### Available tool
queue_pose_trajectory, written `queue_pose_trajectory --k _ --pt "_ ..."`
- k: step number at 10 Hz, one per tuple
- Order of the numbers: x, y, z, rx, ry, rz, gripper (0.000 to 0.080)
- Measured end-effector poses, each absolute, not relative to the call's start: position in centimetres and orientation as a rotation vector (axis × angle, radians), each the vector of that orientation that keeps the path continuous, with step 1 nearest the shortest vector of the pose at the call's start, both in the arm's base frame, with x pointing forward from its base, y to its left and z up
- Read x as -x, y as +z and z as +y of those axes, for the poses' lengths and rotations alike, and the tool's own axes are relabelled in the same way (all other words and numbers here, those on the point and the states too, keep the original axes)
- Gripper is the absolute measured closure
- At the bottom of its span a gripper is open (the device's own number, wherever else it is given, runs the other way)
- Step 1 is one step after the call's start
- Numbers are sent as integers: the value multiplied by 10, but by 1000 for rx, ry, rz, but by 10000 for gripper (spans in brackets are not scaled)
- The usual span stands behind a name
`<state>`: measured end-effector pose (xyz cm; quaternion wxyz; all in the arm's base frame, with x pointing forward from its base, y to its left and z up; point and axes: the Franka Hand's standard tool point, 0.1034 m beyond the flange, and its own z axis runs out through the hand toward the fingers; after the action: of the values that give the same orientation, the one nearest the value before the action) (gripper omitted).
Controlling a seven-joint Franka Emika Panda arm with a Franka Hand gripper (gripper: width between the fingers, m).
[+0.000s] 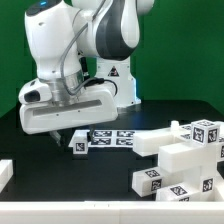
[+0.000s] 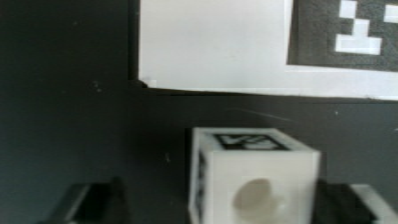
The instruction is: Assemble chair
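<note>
Exterior view, going from its left: a white piece cut by the frame edge point(image 1: 5, 172) sat at the table's point(image 1: 60, 175) near corner, and I could not tell what it was. Next came the arm, its fingers point(image 1: 66, 133) low over the dark table. Between them stood a small white cube point(image 1: 80, 146) with a tag on it. Behind it lay the marker board point(image 1: 112, 137), and further right the chunky chair parts point(image 1: 185, 155) were piled together, partly cropped.

Wrist view showed what I needed: the cube point(image 2: 254, 180) stood between the two spread fingers point(image 2: 93, 203), with a gap on the left side only, nothing pinched. Its tagged faces were on the sides and a round hole faced the camera. It looked roughly square, so I saw no clear long axis. I judged closing would catch it, though the fingertips were cut off and I couldn't confirm their depth.
</note>
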<state>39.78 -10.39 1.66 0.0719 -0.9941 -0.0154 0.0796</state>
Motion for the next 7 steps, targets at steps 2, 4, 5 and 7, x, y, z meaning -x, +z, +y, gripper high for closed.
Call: queue_pose_trajectory --k 2,4,5,7 --pt "-398 17 -104 2988 239 -46 521" --pt "-398 17 -104 2988 239 -46 521" --pt "-398 17 -104 2988 239 -46 521" --pt "-398 17 -103 2994 248 53 521"
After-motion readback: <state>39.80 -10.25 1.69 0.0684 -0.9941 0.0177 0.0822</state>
